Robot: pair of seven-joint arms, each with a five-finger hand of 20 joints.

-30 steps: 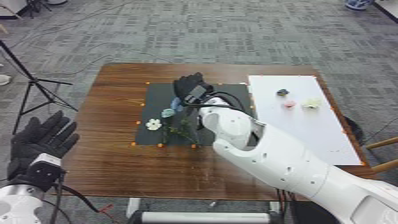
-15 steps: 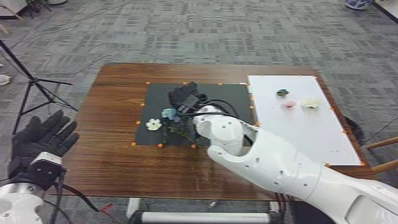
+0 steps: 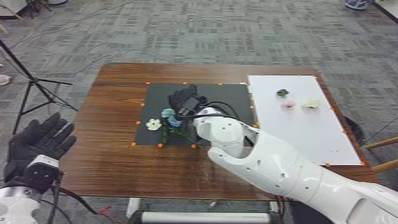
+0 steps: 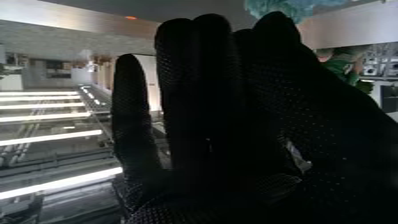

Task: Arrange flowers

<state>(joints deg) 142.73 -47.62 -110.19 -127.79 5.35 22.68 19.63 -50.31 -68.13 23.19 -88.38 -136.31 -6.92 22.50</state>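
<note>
Over the black mat [image 3: 233, 92] in the head view, my right hand [image 3: 185, 98] has its fingers straight. Close beside it lie a light blue flower [image 3: 168, 113] and a deeper blue flower [image 3: 174, 121], with green stems [image 3: 184, 134] on the mat. A white flower [image 3: 154, 124] lies left of them. In the right wrist view, the glove of my right hand [image 4: 200, 100] has straight fingers, with a blue bloom [image 4: 289, 6] beyond the tips and a green leaf [image 4: 342, 65] past the thumb. My left hand [image 3: 40, 142] rests open off the table's left side.
The white board [image 3: 311, 135] on the right carries a dark green flower [image 3: 282, 92], a pink flower [image 3: 289, 104] and a cream flower [image 3: 310, 104]. The brown table [image 3: 133, 172] surrounds both. A black tripod [image 3: 33, 80] stands beyond its left edge.
My right hand has come nearer to the robot over the mat. The deeper blue flower has shifted the same way, from above the light blue one to below it. My left hand has barely moved.
</note>
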